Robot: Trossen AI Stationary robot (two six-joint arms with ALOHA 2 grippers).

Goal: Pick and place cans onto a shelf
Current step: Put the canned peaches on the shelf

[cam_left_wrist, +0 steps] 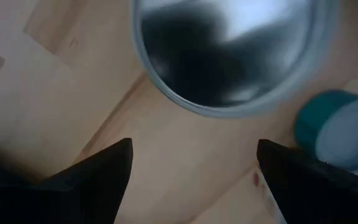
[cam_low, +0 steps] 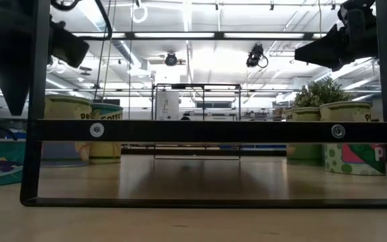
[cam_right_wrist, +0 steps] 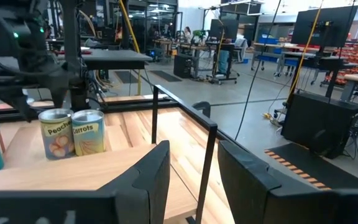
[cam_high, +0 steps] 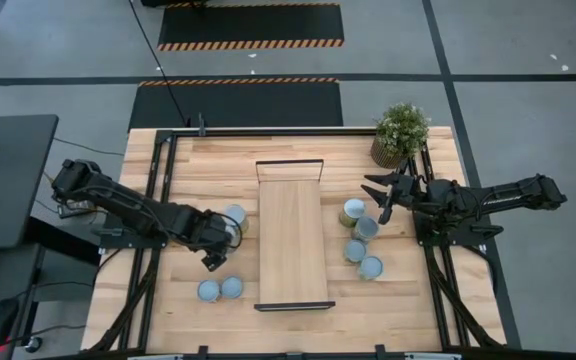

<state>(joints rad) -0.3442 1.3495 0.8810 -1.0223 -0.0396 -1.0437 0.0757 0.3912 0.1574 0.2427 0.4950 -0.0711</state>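
The shelf (cam_high: 292,240), a long light-wood board with black end frames, lies mid-table. Left of it, my left gripper (cam_high: 216,255) points down, open, over bare tabletop. A can (cam_high: 234,215) stands just beyond it, and two more cans (cam_high: 219,289) stand nearer the front edge. In the left wrist view the open fingers (cam_left_wrist: 194,168) frame bare wood, with a can top (cam_left_wrist: 229,56) ahead and a teal-sided can (cam_left_wrist: 340,130) beside it. My right gripper (cam_high: 382,197) hovers level and open, right of the shelf, above several cans (cam_high: 362,240). All cans stand upright on the table.
A potted plant (cam_high: 400,132) stands at the far right corner, behind my right arm. The shelf's black end frame (cam_low: 207,131) spans the low view. A dark desk (cam_high: 8,180) sits off the table's left side.
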